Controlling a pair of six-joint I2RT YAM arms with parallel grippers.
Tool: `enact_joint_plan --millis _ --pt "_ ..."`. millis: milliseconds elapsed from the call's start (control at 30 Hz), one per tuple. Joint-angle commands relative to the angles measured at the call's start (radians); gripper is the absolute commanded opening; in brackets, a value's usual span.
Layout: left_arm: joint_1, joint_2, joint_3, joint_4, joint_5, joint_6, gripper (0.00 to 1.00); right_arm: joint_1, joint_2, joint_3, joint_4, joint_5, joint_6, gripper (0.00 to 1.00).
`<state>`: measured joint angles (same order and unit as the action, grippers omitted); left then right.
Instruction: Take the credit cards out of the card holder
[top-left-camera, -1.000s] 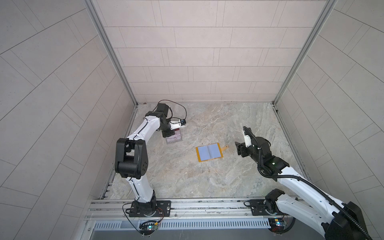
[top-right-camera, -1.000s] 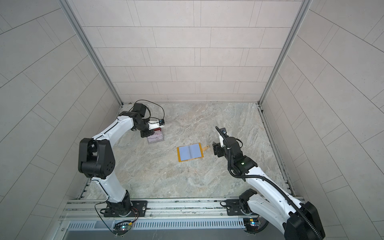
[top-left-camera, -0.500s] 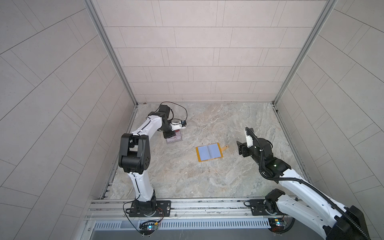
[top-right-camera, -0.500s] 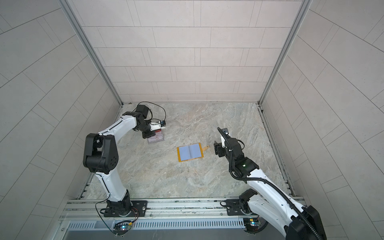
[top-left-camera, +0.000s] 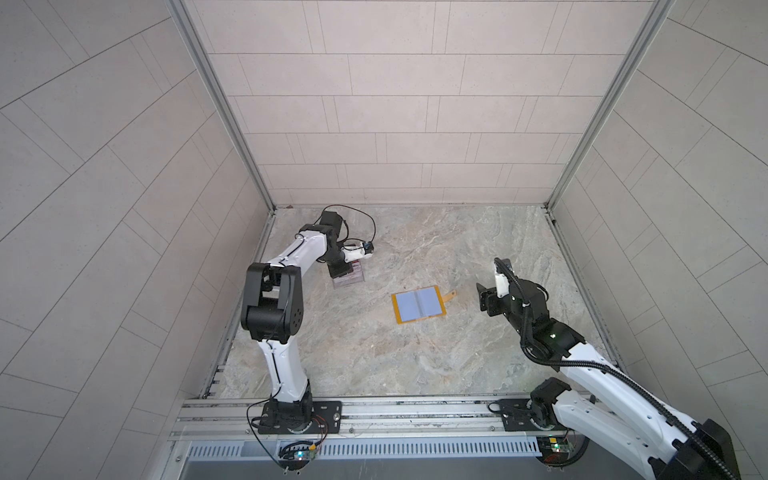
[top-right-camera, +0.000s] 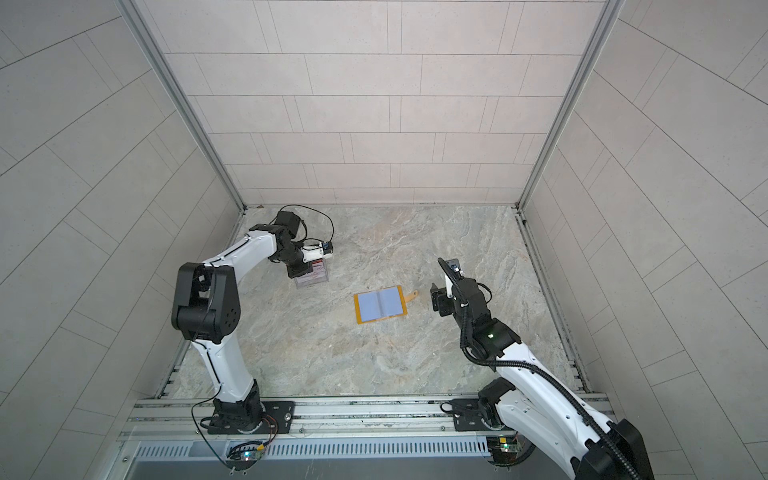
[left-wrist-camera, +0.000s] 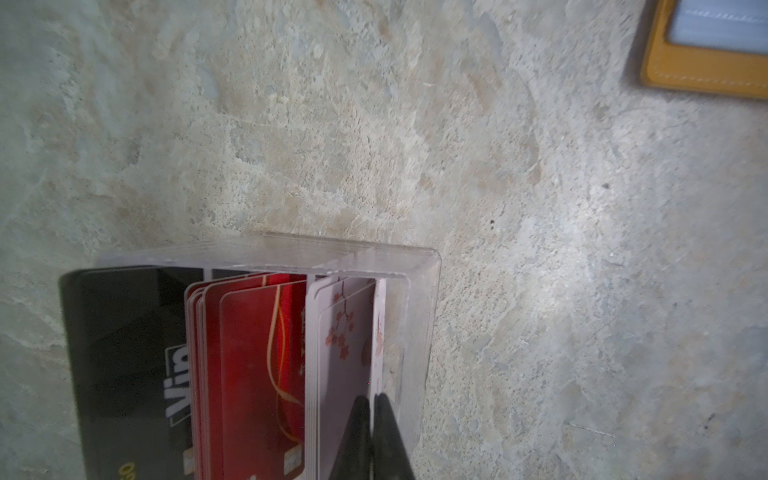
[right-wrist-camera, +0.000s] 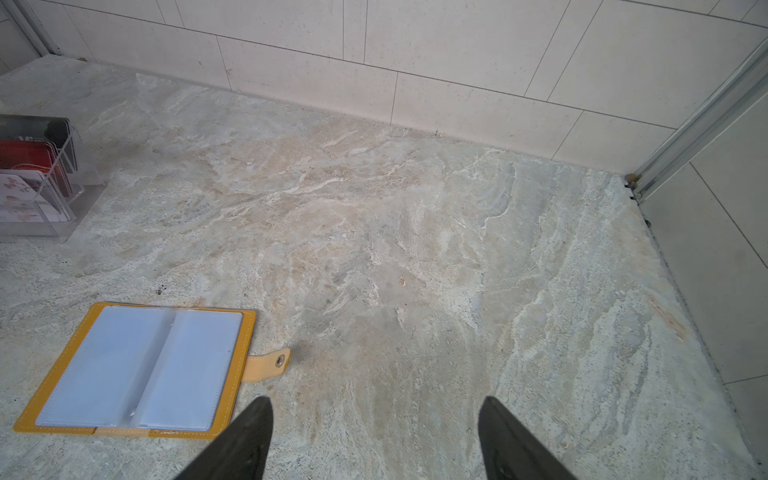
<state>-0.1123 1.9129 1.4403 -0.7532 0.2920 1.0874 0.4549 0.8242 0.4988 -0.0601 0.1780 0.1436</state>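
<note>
Left elbow shifted; left gripper (left-wrist-camera: 371, 399) stays at stand (left-wrist-camera: 415, 291), pinched shut on white card (left-wrist-camera: 380, 316). Right gripper (right-wrist-camera: 376, 401) wide, empty. Holder (right-wrist-camera: 124, 365) sleeves look empty: task barely begun.

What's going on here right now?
The left claw is shut on a white plastic card with red blossom marks in the clear plastic tiered stand. The mustard-yellow booklet wallet lies open on the stone tabletop, visible sleeves apparently empty. The right claw hovers open near its snap tab, holding nothing.
</note>
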Motion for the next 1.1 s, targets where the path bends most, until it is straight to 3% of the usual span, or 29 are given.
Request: enact_joint_plan --millis 0,933,1067 --pt "0.004 0.015 0.025 0.003 0.013 -0.019 0.04 -0.004 -0.020 -0.015 0.018 0.013 0.005 0.80" --pt "0.004 -0.005 0.015 0.051 0.022 -0.092 0.21 -0.005 -0.021 -0.020 0.011 -0.015 -0.004 0.80" --pt "0.005 -0.049 -0.011 0.092 -0.004 -0.113 0.31 -0.007 -0.008 -0.010 0.006 -0.023 -0.009 0.80"
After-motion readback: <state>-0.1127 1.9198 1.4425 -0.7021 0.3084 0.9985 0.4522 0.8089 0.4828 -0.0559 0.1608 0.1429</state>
